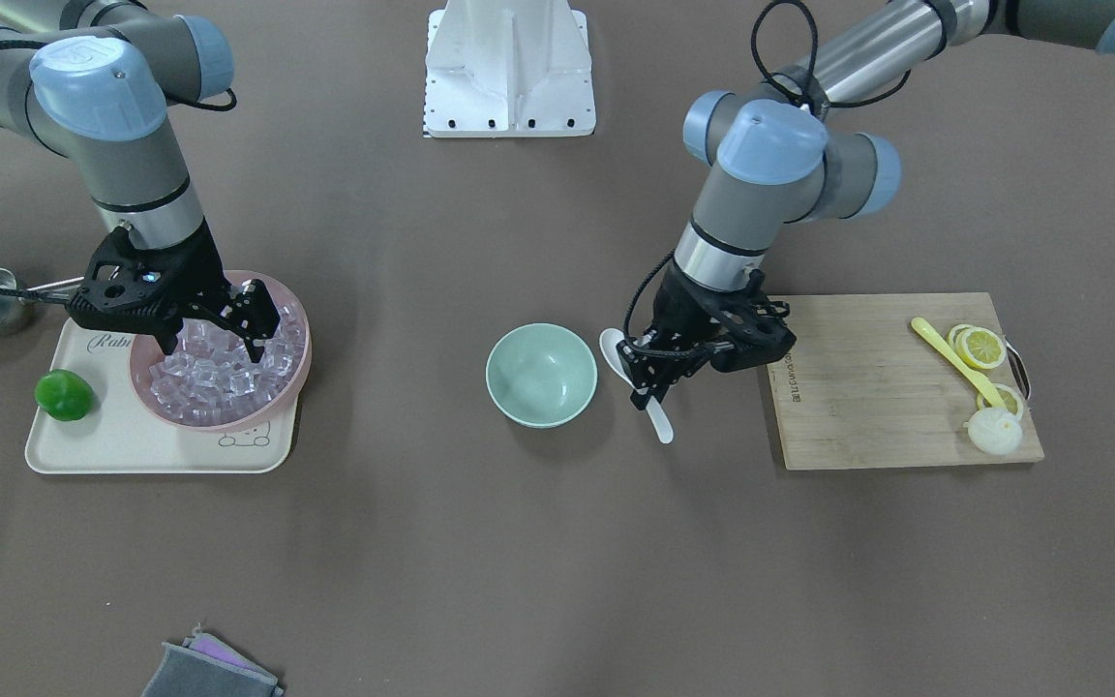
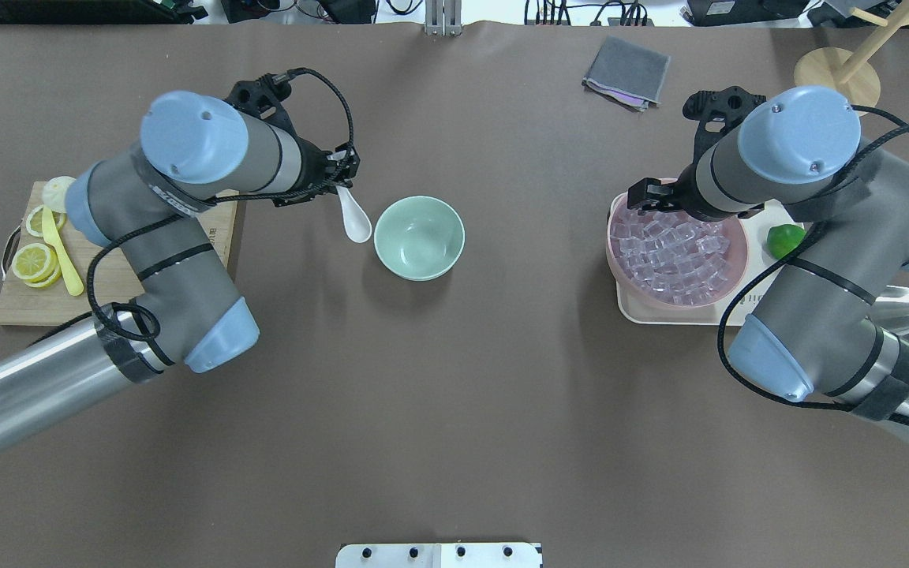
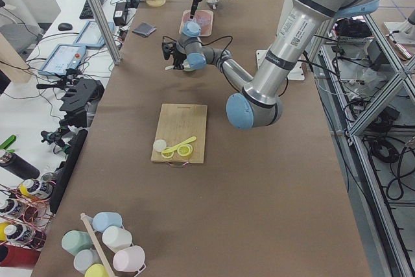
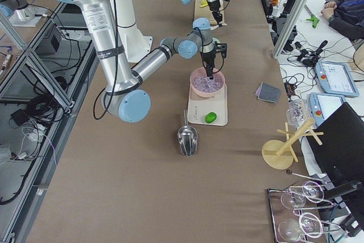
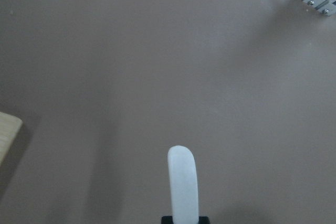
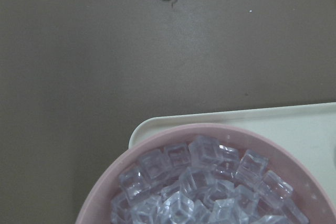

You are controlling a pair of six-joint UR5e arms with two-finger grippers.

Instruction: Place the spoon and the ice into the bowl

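Table: a broad brown matte table (image 1: 538,542) carries everything I am working with.
Board: the rectangular bamboo cutting board (image 1: 867,387) lies on the left arm's side and plays no part here.
Tray: a cream plastic tray (image 1: 103,436) on the right arm's side bears the larger round pink bowl (image 1: 219,422).
Target bowl: the small round mint-green bowl (image 1: 541,375) stands at mid-table, well apart from the tray. It is empty, so nothing has been delivered yet.
Right gripper: the right gripper (image 1: 212,339) hangs over the pink bowl with its fingers spread wide. Its tips are still above the cubes with nothing pinched between them.
Left gripper: the left gripper (image 1: 645,379) is clamped on the spoon's handle.
Spoon: the small glossy white ceramic soup spoon (image 1: 612,348) has its scoop just beside the mint bowl's rim, outside it. I judge this half nearly done.
Ice: the small clear pinkish cubes (image 1: 219,373) all sit heaped in the pink bowl. Picking and carrying them remains.
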